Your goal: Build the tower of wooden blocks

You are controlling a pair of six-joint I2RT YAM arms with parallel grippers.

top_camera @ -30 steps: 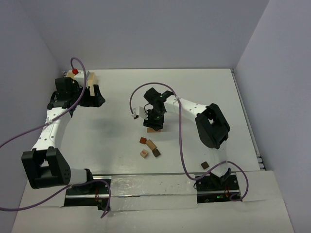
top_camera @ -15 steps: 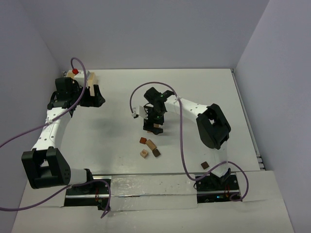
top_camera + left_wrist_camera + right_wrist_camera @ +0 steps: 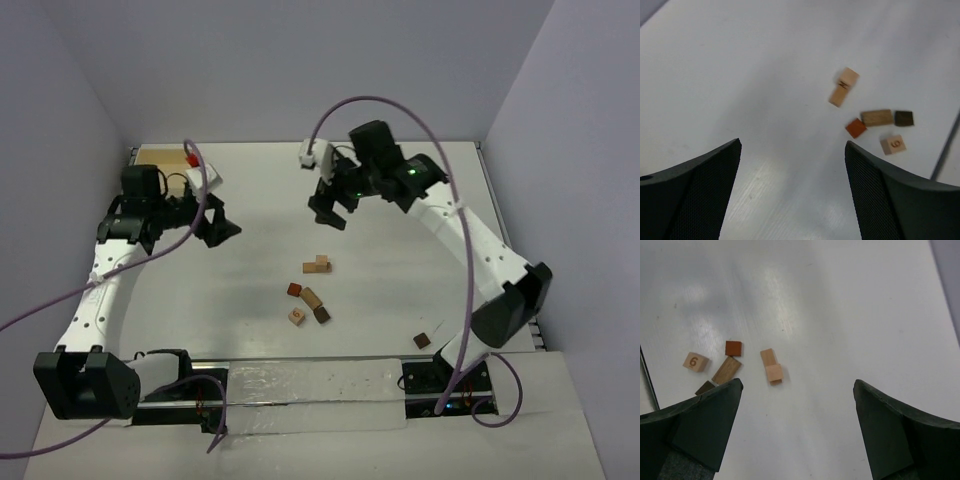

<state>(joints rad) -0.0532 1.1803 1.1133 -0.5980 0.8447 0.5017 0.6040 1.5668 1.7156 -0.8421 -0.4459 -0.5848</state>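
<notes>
Right pincer (image 3: pixel 330 214) away; tower (image 3: pixel 318 265) axis left-right

The tower (image 3: pixel 318 265) is barely begun: a base bar (image 3: pixel 767 357) of tan wood lies flat in the middle of the tabletop (image 3: pixel 400 280), with a paler cube (image 3: pixel 774 373) at one end, and it is unclear whether the cube sits on it or butts against it. Just nearer lies a loose cluster of blocks: a reddish-brown square (image 3: pixel 293 289) on the left, a loose tan bar (image 3: pixel 312 298) lying slantwise beside it, a dark brown piece (image 3: pixel 322 314) at that bar's near end, and a pale cube marked 6 (image 3: pixel 297 316). One more dark brown block (image 3: pixel 422 340) lies well apart, near right
</notes>
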